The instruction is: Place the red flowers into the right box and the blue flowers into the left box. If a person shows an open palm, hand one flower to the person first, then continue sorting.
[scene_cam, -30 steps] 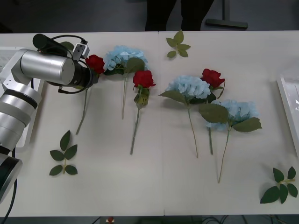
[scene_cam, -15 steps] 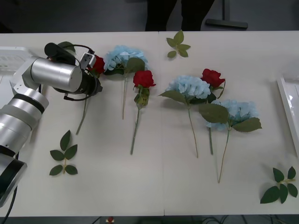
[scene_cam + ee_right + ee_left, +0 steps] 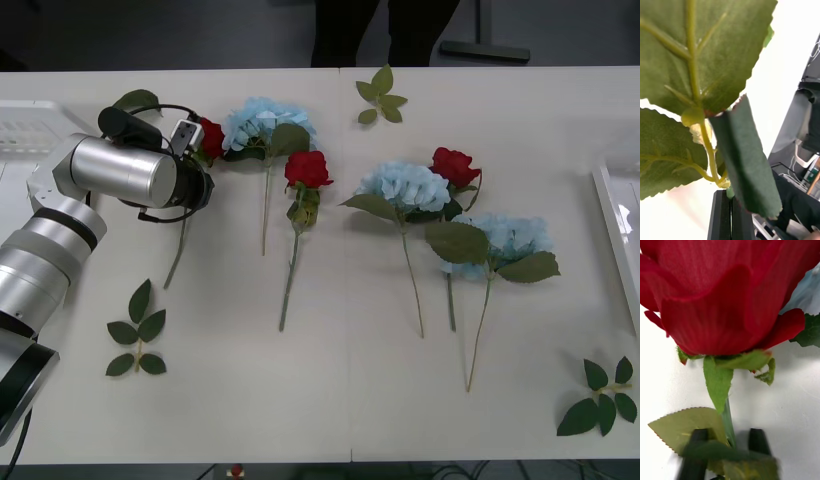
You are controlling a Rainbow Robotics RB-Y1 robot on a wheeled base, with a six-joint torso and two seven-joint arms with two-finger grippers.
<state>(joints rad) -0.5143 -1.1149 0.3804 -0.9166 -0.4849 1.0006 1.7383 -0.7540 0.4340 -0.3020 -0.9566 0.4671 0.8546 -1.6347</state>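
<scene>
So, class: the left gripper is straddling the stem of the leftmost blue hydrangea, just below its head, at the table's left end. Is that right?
Not quite. The left gripper straddles the stem of the leftmost red rose, not a hydrangea. The left wrist view shows a red head directly above the black fingers, with the green stem running down between them. The rest holds: just below the head, at the table's left end.

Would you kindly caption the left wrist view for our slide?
Left hand open astride the stem just below a red rose lying on the table.
</scene>
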